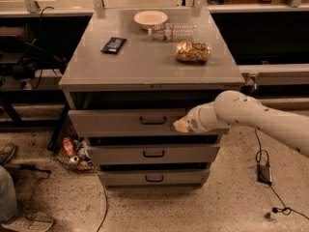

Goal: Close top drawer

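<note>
End effector (pixel 182 125): cream, rounded tip against the flat grey metal front of top drawer (pixel 116 123), at 3 o'clock from its dark bail handle (pixel 153 120); grip state impossible to tell. Drawer partly out beneath smooth grey worktop (pixel 145 66), above two shallower fronts (pixel 120 154).

bowl (pixel 150 19) top centre | water bottle (pixel 175 32) beside it | snack bag (pixel 193 52) | dark bar (pixel 114 45) upper left | gripper (pixel 182 125) mid-frame

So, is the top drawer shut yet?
No, partly open: top drawer front juts past lower fronts, dark gap above; gripper at its front.
</note>
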Action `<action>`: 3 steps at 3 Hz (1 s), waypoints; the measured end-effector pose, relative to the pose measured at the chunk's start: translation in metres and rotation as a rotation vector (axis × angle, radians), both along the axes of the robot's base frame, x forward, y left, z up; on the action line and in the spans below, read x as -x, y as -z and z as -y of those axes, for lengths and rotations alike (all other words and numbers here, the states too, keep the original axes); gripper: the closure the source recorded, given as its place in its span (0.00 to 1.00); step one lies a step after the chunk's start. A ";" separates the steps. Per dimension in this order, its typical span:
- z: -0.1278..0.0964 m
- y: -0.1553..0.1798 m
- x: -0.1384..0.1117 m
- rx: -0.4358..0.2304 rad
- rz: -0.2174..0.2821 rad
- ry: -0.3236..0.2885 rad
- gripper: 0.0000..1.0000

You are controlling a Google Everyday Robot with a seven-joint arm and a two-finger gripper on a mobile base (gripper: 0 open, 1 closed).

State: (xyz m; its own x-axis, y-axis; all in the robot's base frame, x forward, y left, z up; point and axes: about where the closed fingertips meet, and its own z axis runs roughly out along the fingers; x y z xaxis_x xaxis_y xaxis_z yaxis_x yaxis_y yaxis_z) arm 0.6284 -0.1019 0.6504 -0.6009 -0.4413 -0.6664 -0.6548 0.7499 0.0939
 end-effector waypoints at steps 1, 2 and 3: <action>0.027 0.006 0.004 0.034 -0.014 0.024 1.00; 0.076 0.010 0.035 0.069 -0.074 0.076 1.00; 0.109 0.001 0.076 0.062 -0.139 0.097 1.00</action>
